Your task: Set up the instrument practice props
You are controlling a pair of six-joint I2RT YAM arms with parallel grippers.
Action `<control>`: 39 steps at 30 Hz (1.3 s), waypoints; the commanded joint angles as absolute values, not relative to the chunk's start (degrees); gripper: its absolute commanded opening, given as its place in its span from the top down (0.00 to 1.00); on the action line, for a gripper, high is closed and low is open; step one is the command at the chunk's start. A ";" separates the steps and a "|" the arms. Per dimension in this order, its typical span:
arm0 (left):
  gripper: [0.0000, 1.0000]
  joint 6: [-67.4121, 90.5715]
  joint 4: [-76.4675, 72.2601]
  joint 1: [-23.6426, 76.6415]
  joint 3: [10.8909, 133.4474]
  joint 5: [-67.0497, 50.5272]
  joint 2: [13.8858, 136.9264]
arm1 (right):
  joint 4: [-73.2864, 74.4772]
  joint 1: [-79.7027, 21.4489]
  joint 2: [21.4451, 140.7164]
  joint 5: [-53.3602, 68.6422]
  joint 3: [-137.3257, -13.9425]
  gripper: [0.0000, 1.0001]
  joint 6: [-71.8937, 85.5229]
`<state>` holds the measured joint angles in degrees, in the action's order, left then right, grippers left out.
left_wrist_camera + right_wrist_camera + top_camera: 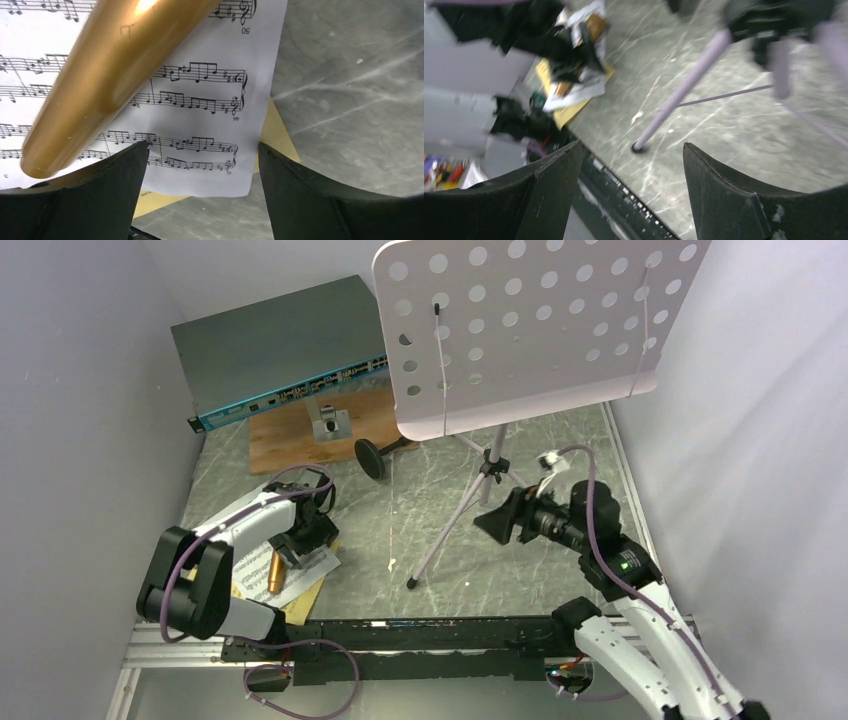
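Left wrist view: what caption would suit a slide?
Open black left claw above a white printed music sheet, a shiny gold microphone lying across it.

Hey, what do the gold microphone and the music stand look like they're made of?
Gold microphone: likely metal or metallic-painted plastic; smooth satin gold with soft highlights. Music stand: probably painted sheet metal; thin, matte pale lilac, punched with regular round holes.

A flat grey network switch (270, 345) lay at the far left corner of the dark marbled table (400, 515), its blue port-lined front (290, 393) facing the near side. Directly in front of it lay a wooden board (280, 443) with a small metal block (328, 423) standing on it. Pale walls (60, 390) closed in both sides.
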<state>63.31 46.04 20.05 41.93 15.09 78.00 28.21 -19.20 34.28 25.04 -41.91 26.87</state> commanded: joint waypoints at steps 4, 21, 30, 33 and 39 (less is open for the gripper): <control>0.29 65.93 40.38 19.60 40.89 14.76 81.05 | 21.53 -38.82 33.21 15.43 -43.18 0.23 27.45; 0.63 57.85 44.85 19.60 47.26 11.98 69.26 | 12.92 -63.79 63.65 -1.60 -55.65 0.22 26.61; 0.44 56.05 48.44 19.51 49.24 12.82 60.75 | 6.30 -64.02 69.34 4.12 -55.77 0.21 31.71; 0.29 58.79 53.74 19.43 50.59 17.76 61.14 | 4.23 -65.05 74.58 5.57 -56.96 0.23 35.66; 0.01 58.14 56.28 16.46 47.95 21.61 59.34 | 4.79 -68.39 86.99 4.10 -63.31 0.37 42.56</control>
<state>58.02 52.66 18.94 48.36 17.45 61.32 6.92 -66.78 81.52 4.32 -58.22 36.32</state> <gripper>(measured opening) 0.906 0.670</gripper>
